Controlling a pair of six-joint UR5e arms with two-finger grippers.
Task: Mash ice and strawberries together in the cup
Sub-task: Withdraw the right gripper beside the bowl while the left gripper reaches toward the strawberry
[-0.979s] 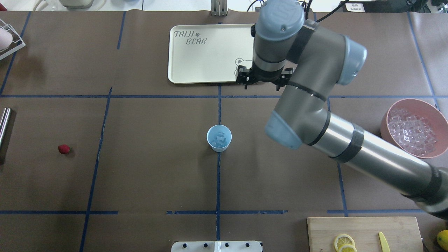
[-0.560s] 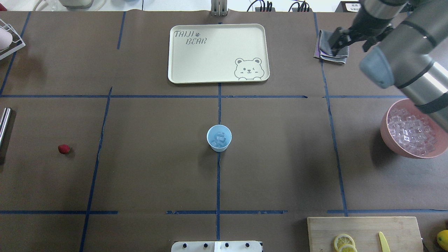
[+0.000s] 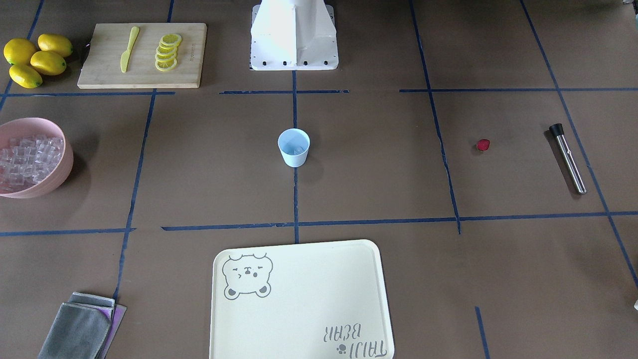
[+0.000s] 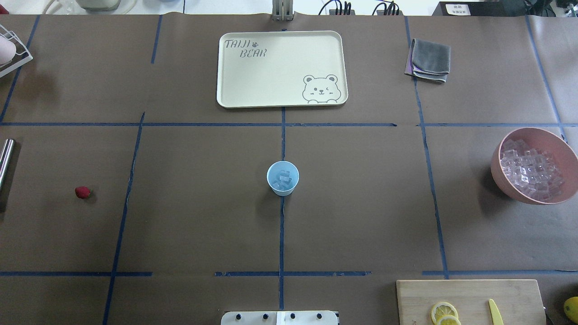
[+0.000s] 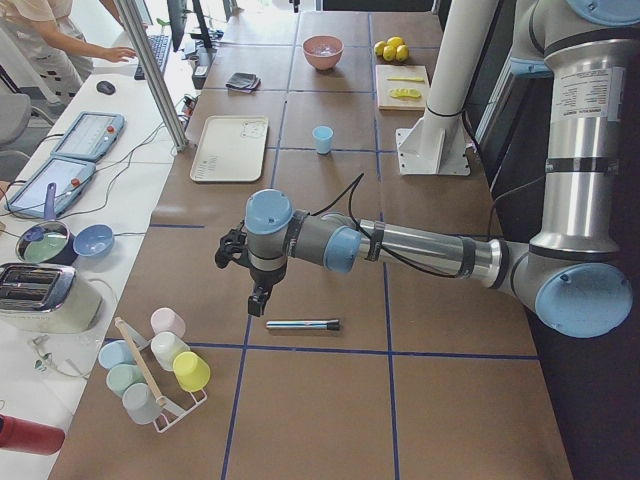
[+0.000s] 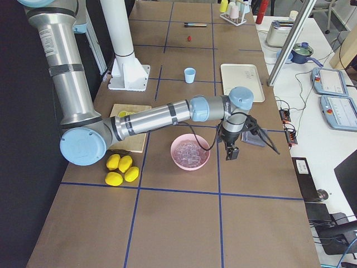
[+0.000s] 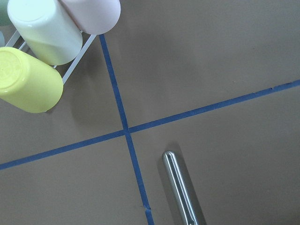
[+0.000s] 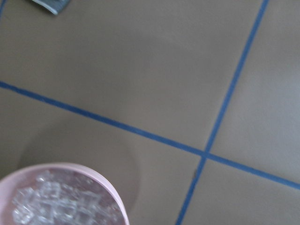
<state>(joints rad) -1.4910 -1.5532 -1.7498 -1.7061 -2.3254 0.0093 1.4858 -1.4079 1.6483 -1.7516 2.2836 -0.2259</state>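
Note:
The light-blue cup (image 4: 282,178) stands upright at the table's centre with a few clear ice cubes (image 4: 283,179) inside; it also shows in the front view (image 3: 293,147). The red strawberry (image 4: 82,192) lies alone on the table at far left. My left gripper (image 5: 256,296) hangs just above a steel muddler (image 5: 303,325); I cannot tell if it is open or shut. My right gripper (image 6: 231,152) hangs beside the pink bowl (image 6: 190,152) of ice, far from the cup; I cannot tell its state either. Neither wrist view shows its fingers.
A cream bear tray (image 4: 281,68) lies beyond the cup and a grey cloth (image 4: 431,60) at back right. A cutting board (image 4: 469,300) with lemon slices and a yellow knife sits front right. A rack of coloured cups (image 5: 160,370) stands at the left end.
My right arm has swung from above the tray out to the right and left the overhead view. The cup, ice and strawberry have not moved.

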